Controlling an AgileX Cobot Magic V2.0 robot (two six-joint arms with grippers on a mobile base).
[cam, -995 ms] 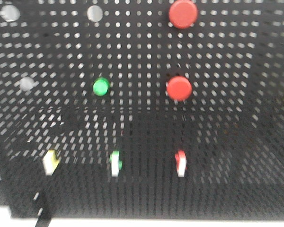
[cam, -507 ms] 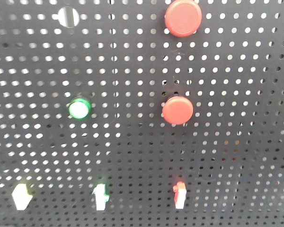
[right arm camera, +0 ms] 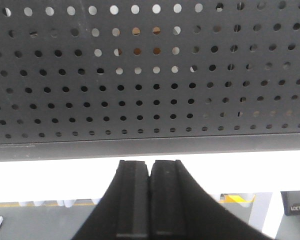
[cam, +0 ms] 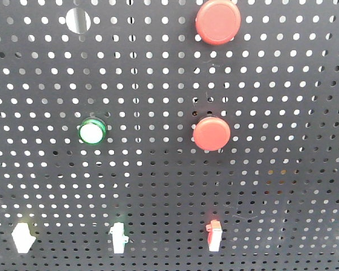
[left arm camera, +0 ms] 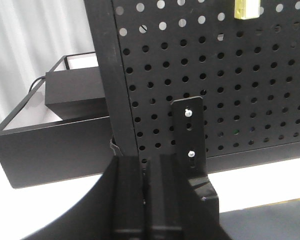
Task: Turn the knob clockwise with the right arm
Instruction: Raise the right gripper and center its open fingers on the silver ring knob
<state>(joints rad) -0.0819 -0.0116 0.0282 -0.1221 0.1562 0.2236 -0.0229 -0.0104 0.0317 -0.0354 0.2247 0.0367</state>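
A black perforated panel point(cam: 282, 101) fills the front view. It carries two red round caps, one at the top point(cam: 217, 21) and one in the middle point(cam: 211, 133). I cannot tell which of them is the knob. My right gripper point(right arm camera: 150, 167) is shut and empty, just below the panel's lower edge point(right arm camera: 150, 145), touching nothing. My left gripper point(left arm camera: 149, 165) is shut and empty, near the panel's left post point(left arm camera: 107, 75) and a screwed bracket point(left arm camera: 187, 130). Neither gripper shows in the front view.
A green-ringed lit button point(cam: 92, 132) sits left of the middle red cap. Three small toggle switches stand along the bottom: white point(cam: 21, 237), white-green point(cam: 117, 236), red-white point(cam: 213, 234). A round open hole point(cam: 78, 20) is at top left. A black open box point(left arm camera: 50, 140) stands left of the panel.
The front view has drawn closer to the panel and sharpened; the buttons and switches have spread apart and shifted down. In the last half second the view barely moved.
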